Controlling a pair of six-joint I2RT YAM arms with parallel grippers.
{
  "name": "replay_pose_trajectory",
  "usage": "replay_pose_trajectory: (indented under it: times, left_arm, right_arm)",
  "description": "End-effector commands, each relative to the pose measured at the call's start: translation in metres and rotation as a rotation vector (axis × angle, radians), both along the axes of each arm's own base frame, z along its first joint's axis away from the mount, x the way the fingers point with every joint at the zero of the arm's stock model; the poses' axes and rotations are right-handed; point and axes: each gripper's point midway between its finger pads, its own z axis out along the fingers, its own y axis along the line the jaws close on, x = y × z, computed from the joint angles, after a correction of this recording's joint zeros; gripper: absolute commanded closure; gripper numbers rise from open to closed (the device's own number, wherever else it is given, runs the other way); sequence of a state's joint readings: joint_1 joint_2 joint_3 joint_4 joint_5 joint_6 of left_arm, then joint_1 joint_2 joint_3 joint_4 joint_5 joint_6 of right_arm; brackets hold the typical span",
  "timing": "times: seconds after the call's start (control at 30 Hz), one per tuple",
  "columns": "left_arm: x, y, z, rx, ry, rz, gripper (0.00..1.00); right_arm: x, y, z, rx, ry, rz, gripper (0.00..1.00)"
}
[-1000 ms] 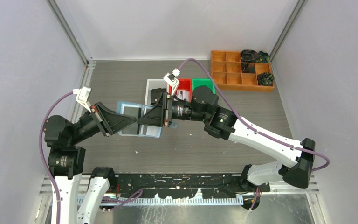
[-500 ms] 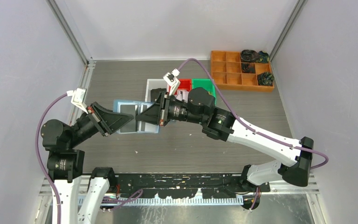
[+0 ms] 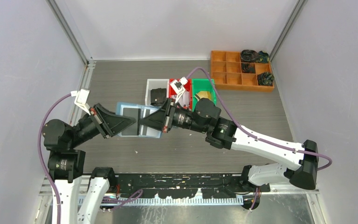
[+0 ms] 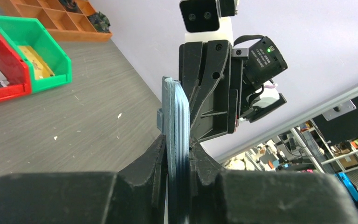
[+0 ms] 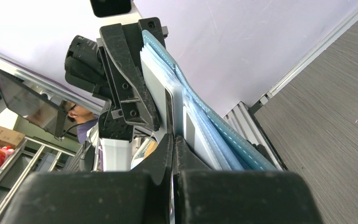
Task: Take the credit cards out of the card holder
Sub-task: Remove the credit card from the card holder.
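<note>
Translucent light-blue plastic card holder (image 4: 175,126); matt grey wood-grain table (image 4: 74,121)

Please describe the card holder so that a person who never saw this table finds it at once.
Over the grey table, look in front of the row of white, red and green bins, where the two arms meet. There the left gripper and the right gripper close on the card holder, a flat case; only it is pale translucent blue.

The left arm (image 3: 63,161) and right arm (image 3: 261,144) have white links, black joints and purple cables (image 3: 41,140). Black wedge-shaped fingers (image 3: 114,122) show screws; cameras (image 3: 179,87) are white.
</note>
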State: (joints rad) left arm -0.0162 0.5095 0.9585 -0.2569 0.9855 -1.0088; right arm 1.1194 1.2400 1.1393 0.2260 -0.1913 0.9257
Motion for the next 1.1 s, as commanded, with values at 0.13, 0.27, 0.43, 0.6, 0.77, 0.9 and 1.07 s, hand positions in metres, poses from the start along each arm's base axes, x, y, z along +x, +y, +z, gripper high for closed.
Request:
replay_pose_trajectory:
  times: [0.13, 0.27, 0.43, 0.6, 0.77, 0.9, 1.07]
  left_arm:
    - [-0.013, -0.002, 0.023, 0.009, -0.118, -0.028, 0.82]
    - [-0.013, -0.001, 0.024, 0.012, -0.117, -0.02, 0.82]
    - [-0.012, -0.001, 0.023, 0.012, -0.114, -0.015, 0.79]
    - [-0.013, -0.001, 0.024, 0.009, -0.121, -0.01, 0.79]
    - [-0.013, -0.001, 0.025, 0.007, -0.119, -0.012, 0.8]
    - [-0.014, -0.001, 0.025, 0.008, -0.128, -0.015, 0.8]
    - [-0.015, -0.001, 0.027, 0.005, -0.137, -0.016, 0.8]
  right_arm:
    - [-0.001, -0.018, 0.018, 0.081, -0.028, -0.047, 0.99]
    - [0.001, -0.023, 0.013, 0.076, -0.023, -0.067, 0.99]
    - [-0.001, -0.014, 0.018, 0.07, -0.027, -0.033, 0.64]
    - [0.001, -0.004, 0.018, 0.048, -0.027, -0.02, 0.53]
    - [0.002, 0.006, 0.013, 0.015, -0.018, -0.001, 0.5]
    - [0.003, 0.012, 0.012, -0.014, -0.017, 0.007, 0.5]
    - [0.002, 0.022, 0.003, -0.088, -0.023, 0.006, 0.5]
